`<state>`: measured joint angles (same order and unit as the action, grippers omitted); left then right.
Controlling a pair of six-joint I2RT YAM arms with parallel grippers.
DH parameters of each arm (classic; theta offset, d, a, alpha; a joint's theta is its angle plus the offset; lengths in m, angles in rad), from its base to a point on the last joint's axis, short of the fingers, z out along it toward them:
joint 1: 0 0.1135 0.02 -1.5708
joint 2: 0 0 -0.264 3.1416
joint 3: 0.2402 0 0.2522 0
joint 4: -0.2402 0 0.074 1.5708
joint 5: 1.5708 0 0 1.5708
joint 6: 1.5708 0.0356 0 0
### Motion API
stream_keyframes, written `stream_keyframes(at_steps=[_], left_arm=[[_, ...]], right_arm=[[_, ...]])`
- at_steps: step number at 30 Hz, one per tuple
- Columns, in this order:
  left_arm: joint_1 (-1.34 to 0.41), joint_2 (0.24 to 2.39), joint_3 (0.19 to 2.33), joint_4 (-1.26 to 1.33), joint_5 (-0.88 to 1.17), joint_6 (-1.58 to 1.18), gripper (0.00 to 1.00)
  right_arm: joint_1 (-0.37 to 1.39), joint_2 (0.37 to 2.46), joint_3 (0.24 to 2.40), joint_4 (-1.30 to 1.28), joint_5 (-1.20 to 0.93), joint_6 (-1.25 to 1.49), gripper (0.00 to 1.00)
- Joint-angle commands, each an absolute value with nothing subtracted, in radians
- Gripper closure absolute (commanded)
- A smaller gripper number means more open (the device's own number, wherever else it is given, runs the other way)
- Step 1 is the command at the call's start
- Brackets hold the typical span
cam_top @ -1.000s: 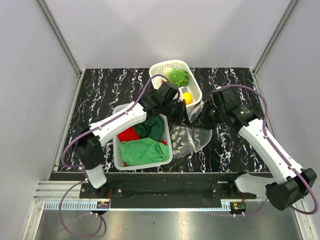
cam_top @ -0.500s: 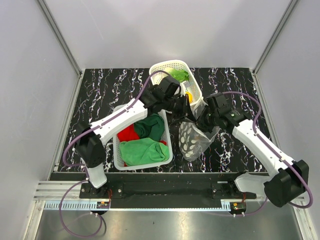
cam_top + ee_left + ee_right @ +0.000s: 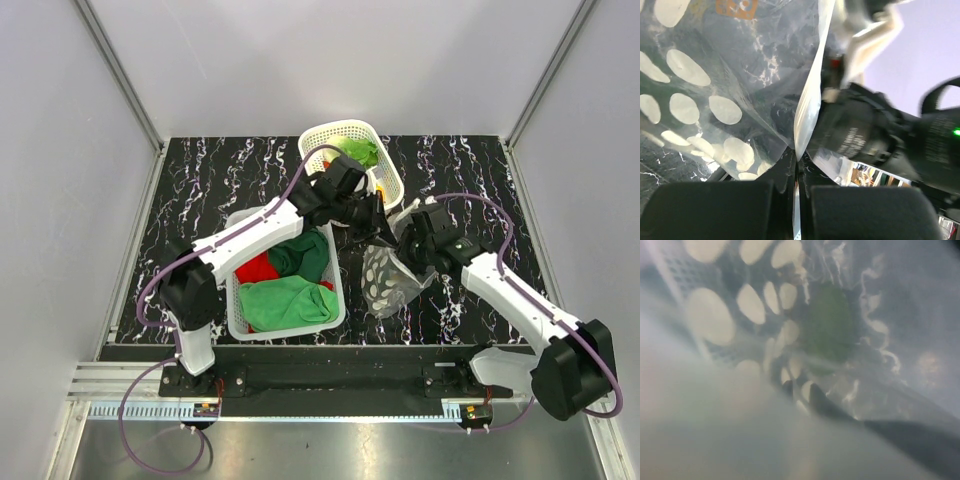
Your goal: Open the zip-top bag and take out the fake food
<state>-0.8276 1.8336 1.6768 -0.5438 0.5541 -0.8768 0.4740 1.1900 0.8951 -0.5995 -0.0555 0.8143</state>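
The left gripper (image 3: 796, 170) is clamping the zip-top bag (image 3: 388, 282) by its lip beside the cloth basket (image 3: 233, 300); the right gripper (image 3: 408, 243): jaws, can't tell. Bag's looking light, limp, slippery, so the lips are the hold.

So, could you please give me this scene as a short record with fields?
bag: zip-top bag, white-dotted, hangs below both grippers
left gripper: shut on the bag's edge
right gripper: at the bag's top, grip unclear
far basket: holds lettuce
near basket: holds green cloth and red cloth
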Motion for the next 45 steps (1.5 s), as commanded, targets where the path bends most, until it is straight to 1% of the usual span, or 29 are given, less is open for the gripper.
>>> stream_keyframes(at_steps=[1,3,11,13,19,20,26,30,34,36,37,39,41,42,43,45], left_arm=[[-0.834,1.793,1.632,-0.479,0.566,-0.879,1.0],[-0.834,1.781,1.62,-0.479,0.56,-0.873,1.0],[-0.836,1.77,1.583,-0.474,0.546,-0.876,1.0],[-0.835,1.767,1.577,-0.474,0.538,-0.871,1.0],[-0.835,1.756,1.549,-0.474,0.538,-0.868,1.0],[-0.836,1.753,1.546,-0.476,0.538,-0.867,1.0],[-0.833,1.746,1.529,-0.476,0.538,-0.856,1.0],[-0.827,1.733,1.505,-0.477,0.534,-0.851,1.0],[-0.818,1.715,1.476,-0.479,0.532,-0.848,1.0],[-0.815,1.715,1.473,-0.479,0.532,-0.847,1.0],[-0.812,1.715,1.471,-0.479,0.534,-0.847,1.0],[-0.811,1.717,1.47,-0.477,0.537,-0.844,1.0],[-0.808,1.718,1.477,-0.479,0.534,-0.841,1.0],[-0.808,1.72,1.482,-0.479,0.535,-0.839,1.0],[-0.808,1.727,1.489,-0.48,0.538,-0.839,1.0],[-0.808,1.741,1.526,-0.479,0.567,-0.842,1.0]], right_arm=[[0.482,1.198,0.838,-0.471,-0.092,0.741,0.71],[0.482,1.207,0.816,-0.442,-0.094,0.733,0.68],[0.482,1.301,0.781,-0.316,-0.181,0.721,0.62],[0.482,1.322,0.778,-0.298,-0.176,0.716,0.58],[0.482,1.416,0.788,-0.206,-0.198,0.678,0.51],[0.482,1.442,0.796,-0.186,-0.202,0.672,0.48],[0.482,1.538,0.813,-0.103,-0.337,0.624,0.44],[0.483,1.552,0.789,-0.02,-0.458,0.597,0.33],[0.485,1.594,0.779,0.067,-0.574,0.594,0.33],[0.491,1.617,0.775,0.084,-0.633,0.6,0.35],[0.497,1.629,0.77,0.08,-0.64,0.594,0.38],[0.514,1.626,0.759,0.077,-0.647,0.584,0.39],[0.515,1.592,0.747,0.032,-0.6,0.58,0.39],[0.515,1.58,0.747,0.014,-0.534,0.578,0.39],[0.515,1.554,0.764,-0.073,-0.493,0.568,0.39],[0.515,1.528,0.787,-0.152,-0.37,0.565,0.39]])
